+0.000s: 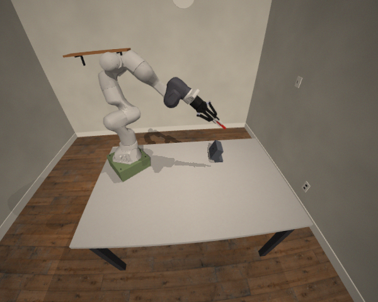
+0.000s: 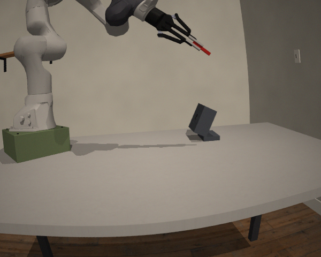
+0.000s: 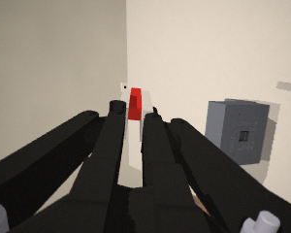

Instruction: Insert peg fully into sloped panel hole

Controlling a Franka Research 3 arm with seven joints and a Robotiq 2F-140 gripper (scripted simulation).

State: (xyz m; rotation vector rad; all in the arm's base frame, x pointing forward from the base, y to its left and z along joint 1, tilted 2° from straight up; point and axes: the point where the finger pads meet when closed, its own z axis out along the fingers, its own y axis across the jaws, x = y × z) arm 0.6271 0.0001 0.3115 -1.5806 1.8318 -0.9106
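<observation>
My gripper (image 1: 215,121) (image 2: 195,43) (image 3: 135,101) is shut on a thin peg (image 1: 221,124) (image 2: 203,50) (image 3: 135,104) with a white shaft and a red tip that sticks out beyond the fingertips. It hangs high in the air, tilted down and away from the arm's base. The dark grey block with the sloped panel (image 1: 216,151) (image 2: 203,119) (image 3: 239,130) stands on the white table (image 1: 189,201) (image 2: 155,176), well below the peg. A small square hole (image 2: 196,116) (image 3: 242,136) shows in its sloped face. The peg's tip is clear of the panel and points past it.
The arm's green base block (image 1: 128,164) (image 2: 36,142) sits at the table's back left. A wooden wall shelf (image 1: 96,51) hangs behind the arm. Room walls stand close behind and to the right of the table.
</observation>
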